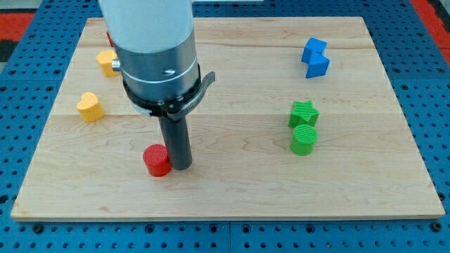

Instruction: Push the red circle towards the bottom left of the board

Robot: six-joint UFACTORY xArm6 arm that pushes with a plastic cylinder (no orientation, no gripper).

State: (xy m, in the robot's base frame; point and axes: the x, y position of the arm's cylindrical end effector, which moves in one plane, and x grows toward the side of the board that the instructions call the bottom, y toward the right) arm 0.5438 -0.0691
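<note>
Tip [181, 167] of dark rod, no jaws to open or shut, touching right side of small red circle block [157, 160], ready to shove it twd bottom-left corner of wooden board [232, 190].

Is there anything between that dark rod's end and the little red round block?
No. In the camera view my tip sits right against the red circle block's right side, with no other block and no visible gap between them.

surface: pale wood board [232, 197], visible grain, pretty evenly lit
underneath: blue perforated base [422, 56] peeking out on all sides
top corners: bit of red [17, 24] showing
</note>
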